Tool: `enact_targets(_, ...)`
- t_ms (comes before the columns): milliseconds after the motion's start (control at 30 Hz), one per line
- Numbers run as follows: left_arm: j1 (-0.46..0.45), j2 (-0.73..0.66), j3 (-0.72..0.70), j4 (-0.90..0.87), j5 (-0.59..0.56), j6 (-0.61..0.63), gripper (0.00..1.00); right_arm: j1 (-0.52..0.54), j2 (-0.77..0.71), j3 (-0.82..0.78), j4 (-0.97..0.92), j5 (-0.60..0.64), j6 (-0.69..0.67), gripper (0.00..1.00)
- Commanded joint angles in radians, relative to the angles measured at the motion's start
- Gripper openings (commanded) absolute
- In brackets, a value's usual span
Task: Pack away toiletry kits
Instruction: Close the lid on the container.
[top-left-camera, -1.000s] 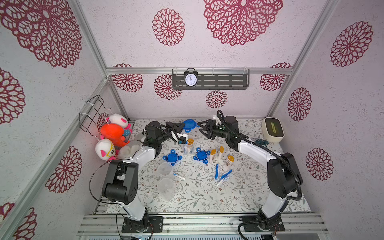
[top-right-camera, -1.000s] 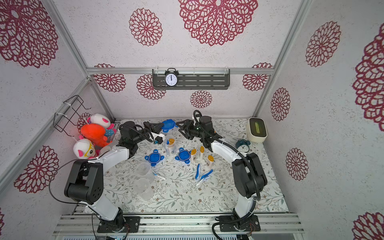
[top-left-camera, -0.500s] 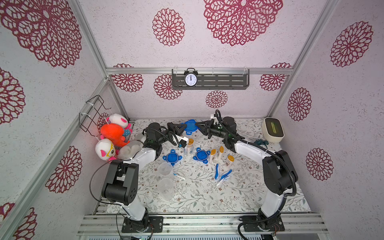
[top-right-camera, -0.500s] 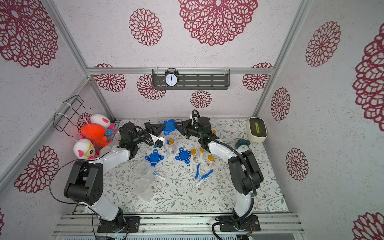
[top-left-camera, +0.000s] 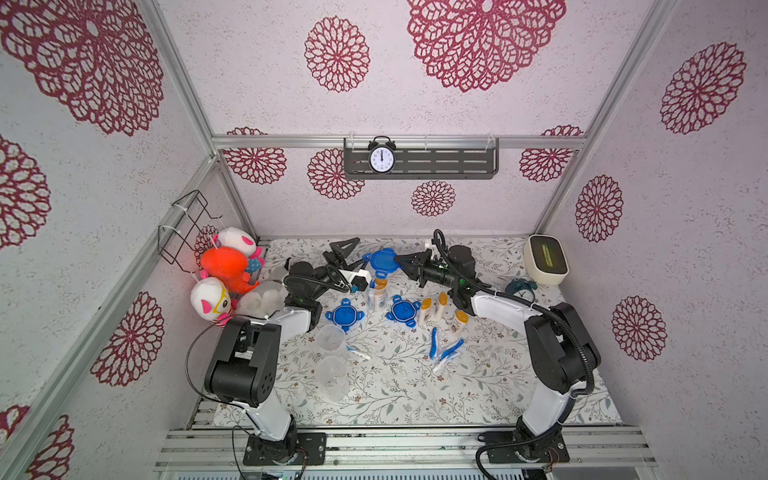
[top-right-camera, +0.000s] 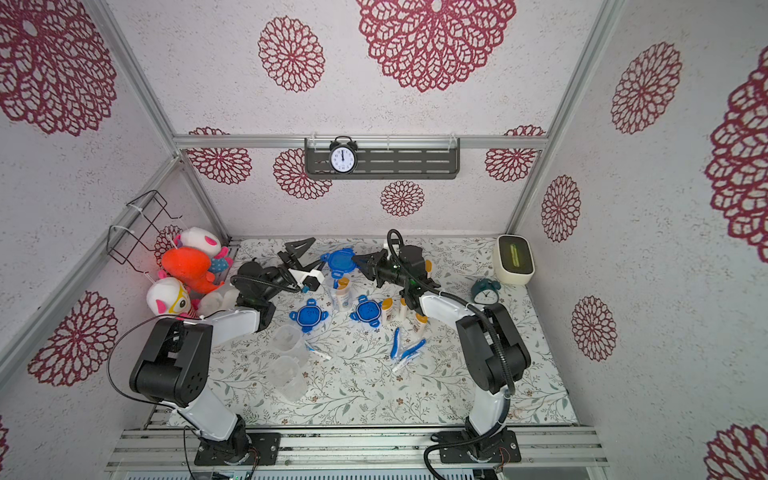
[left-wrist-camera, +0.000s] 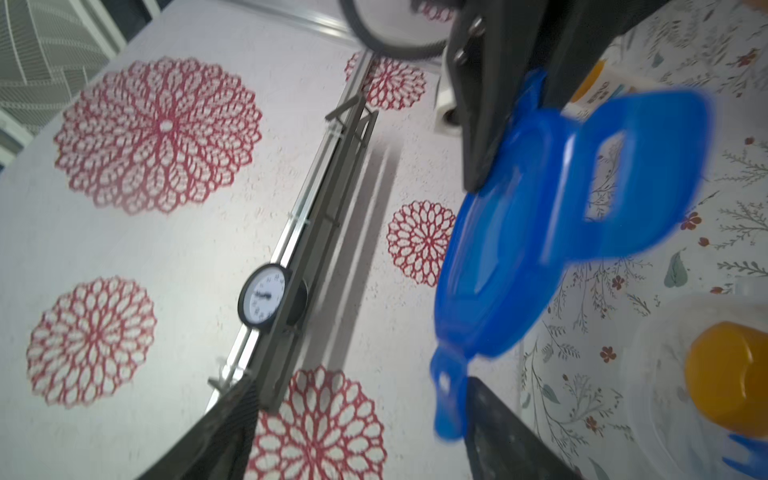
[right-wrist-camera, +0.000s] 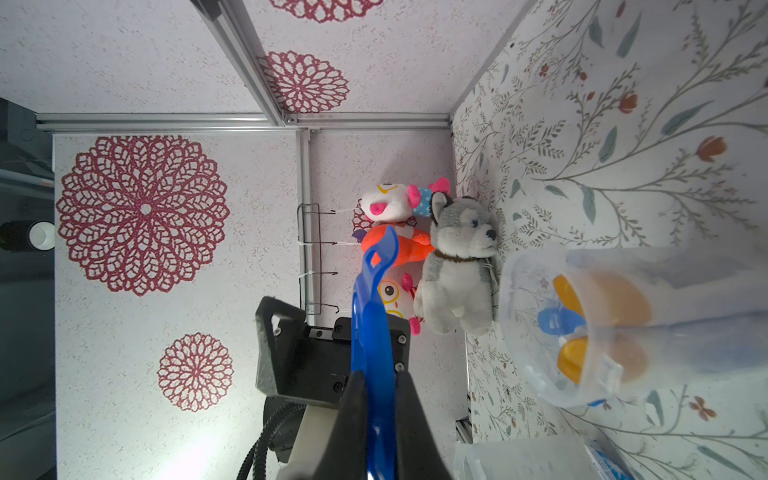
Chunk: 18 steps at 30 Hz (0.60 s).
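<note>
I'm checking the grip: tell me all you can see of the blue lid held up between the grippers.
The blue lid is round, glossy plastic, with looped tabs at its rim. It hangs roughly level in the air, close by the clear cup holding orange-capped bottles. The right gripper is shut on its edge; the left gripper stands open beside the opposite tab.
</note>
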Motion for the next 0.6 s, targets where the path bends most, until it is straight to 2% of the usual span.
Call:
enact_targets(0,0.033,-0.108,-0.088,0.17,-0.135,-0.3,0.76,-0.009,-0.062,-0.033,0.08,0.06,-0.036,0.0)
enact_targets(100,0.036,-0.229,-0.161,0.112,-0.221,-0.487,0.72,-0.001,-0.089,-0.073,0.082,0.122,-0.079,0.0)
enact_targets(200,0.022,-0.373,-0.17,-0.079,-0.29,-0.783,0.69,0.01,-0.111,-0.097,0.061,0.168,-0.124,0.0)
enact_targets(267,-0.02,-0.473,-0.14,-0.287,-0.386,-0.958,0.72,0.02,-0.114,-0.11,0.062,0.19,-0.135,0.0)
enact_targets(367,-0.086,-0.569,-0.003,-0.718,-0.5,-1.1,0.78,0.047,-0.095,-0.105,0.081,0.195,-0.144,0.0)
enact_targets(467,-0.101,-0.577,0.188,-1.142,-0.565,-1.244,0.81,0.074,-0.074,-0.097,0.093,0.203,-0.155,0.0)
enact_targets(567,-0.112,-0.558,0.281,-1.318,-0.577,-1.27,0.89,0.095,-0.062,-0.091,0.087,0.228,-0.181,0.0)
